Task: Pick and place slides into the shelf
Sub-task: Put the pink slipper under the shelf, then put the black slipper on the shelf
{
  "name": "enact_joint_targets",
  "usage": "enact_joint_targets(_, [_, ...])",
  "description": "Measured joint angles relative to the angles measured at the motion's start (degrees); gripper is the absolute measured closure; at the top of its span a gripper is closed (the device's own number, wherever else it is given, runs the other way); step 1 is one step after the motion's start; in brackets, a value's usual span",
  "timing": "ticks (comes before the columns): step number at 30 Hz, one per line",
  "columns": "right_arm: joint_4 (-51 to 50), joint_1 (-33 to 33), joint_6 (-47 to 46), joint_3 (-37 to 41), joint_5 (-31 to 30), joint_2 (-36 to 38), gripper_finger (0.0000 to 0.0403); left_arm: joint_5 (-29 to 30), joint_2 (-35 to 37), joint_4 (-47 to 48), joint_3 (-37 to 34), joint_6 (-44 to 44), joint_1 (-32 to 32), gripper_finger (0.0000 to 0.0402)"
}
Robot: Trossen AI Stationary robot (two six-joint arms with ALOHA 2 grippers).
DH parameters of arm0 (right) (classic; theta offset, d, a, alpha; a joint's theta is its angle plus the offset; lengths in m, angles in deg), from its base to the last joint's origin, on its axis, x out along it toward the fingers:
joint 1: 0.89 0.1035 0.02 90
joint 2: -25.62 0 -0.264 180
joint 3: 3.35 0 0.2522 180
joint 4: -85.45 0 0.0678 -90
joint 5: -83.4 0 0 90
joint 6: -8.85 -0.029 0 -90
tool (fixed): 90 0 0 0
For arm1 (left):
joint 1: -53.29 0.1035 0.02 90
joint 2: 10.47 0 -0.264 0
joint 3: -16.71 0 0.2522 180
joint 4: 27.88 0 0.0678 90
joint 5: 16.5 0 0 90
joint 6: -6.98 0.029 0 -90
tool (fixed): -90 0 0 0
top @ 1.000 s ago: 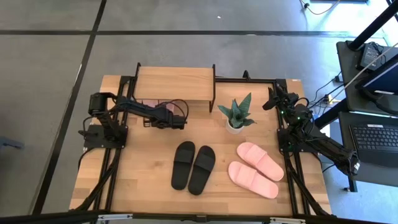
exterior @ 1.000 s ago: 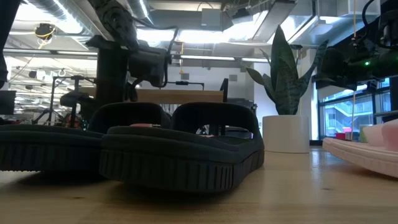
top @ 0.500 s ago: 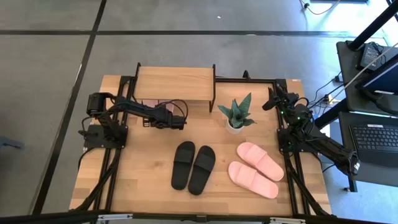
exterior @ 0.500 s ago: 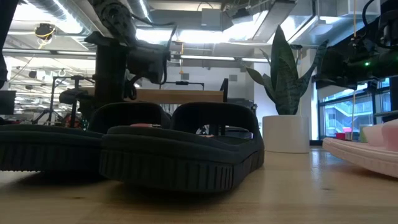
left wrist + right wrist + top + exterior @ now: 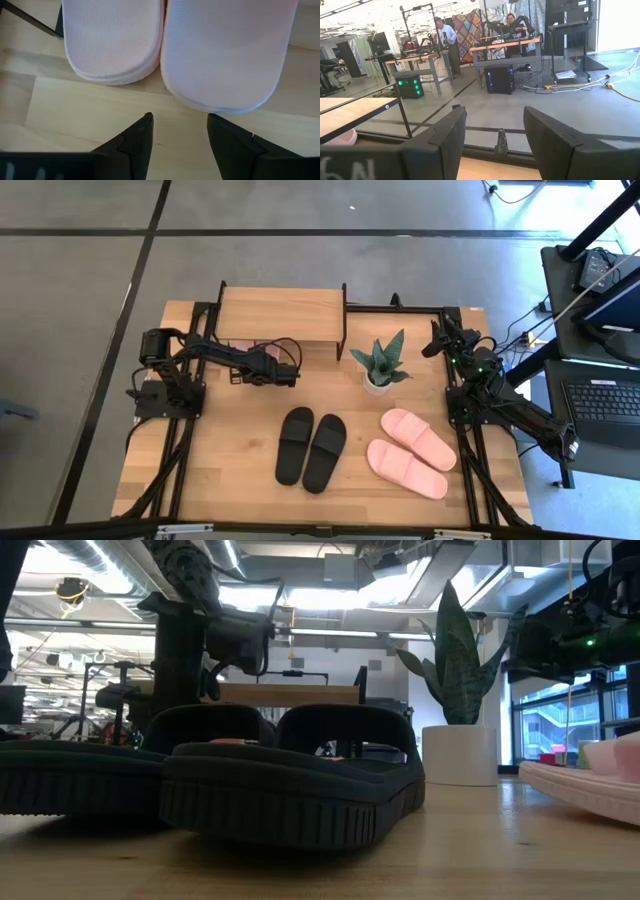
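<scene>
Two light pink slides [image 5: 112, 40] [image 5: 227, 50] lie side by side, soles down, under the shelf's [image 5: 280, 313] top board; a strip of them shows in the high view [image 5: 242, 344]. My left gripper [image 5: 177, 125] [image 5: 280, 366] hovers open just short of their near ends, tilted down. Two black slides [image 5: 310, 448] [image 5: 290, 780] and two more pink slides [image 5: 410, 452] lie flat on the table's near half. My right gripper [image 5: 495, 130] [image 5: 440, 340] waits open at the table's far right, pointing level out into the room.
A potted plant [image 5: 380, 365] in a white pot [image 5: 458, 755] stands between the shelf and the right arm. A black metal frame [image 5: 400, 307] runs along the table's edges. Desks with a laptop [image 5: 610, 400] stand right of the table. People [image 5: 445, 35] are far off in the room.
</scene>
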Motion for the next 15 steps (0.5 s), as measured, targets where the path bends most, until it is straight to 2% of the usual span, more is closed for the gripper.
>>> enact_joint_targets(9, [0.02,-0.01,0.01,0.00,-0.01,0.01,0.0203,-1.86,0.05,1.49,1.33,4.87,-1.03,0.0225])
enact_joint_targets(15, [0.00,-0.01,0.00,0.01,0.00,0.00,0.0203,-2.51,0.07,11.39,6.81,8.28,-3.15,0.0225])
